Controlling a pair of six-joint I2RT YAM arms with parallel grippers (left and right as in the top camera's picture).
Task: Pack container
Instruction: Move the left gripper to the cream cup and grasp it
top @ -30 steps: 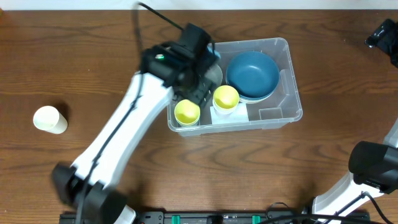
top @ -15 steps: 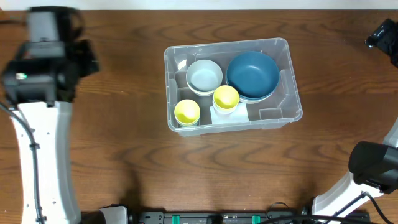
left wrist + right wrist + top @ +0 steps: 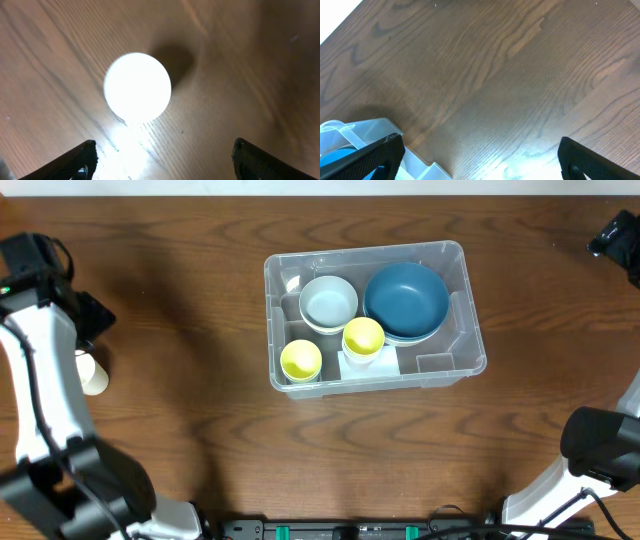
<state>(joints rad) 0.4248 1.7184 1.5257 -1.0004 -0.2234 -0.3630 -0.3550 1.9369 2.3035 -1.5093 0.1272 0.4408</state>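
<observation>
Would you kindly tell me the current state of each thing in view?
container: lidless, upright, partly filled.
blue bowl: upright inside the container, empty.
pale bowl: upright inside the container, empty.
yellow cup: upright inside the container.
second yellow cup: likewise.
white cup: on the table, outside the container.
left gripper: open, empty, above the white cup.
right gripper: open, empty, above the table.

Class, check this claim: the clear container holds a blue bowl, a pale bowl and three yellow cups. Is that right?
No. The container holds two yellow cups, not three, alongside the blue bowl and the pale bowl, as the overhead view shows.
</observation>
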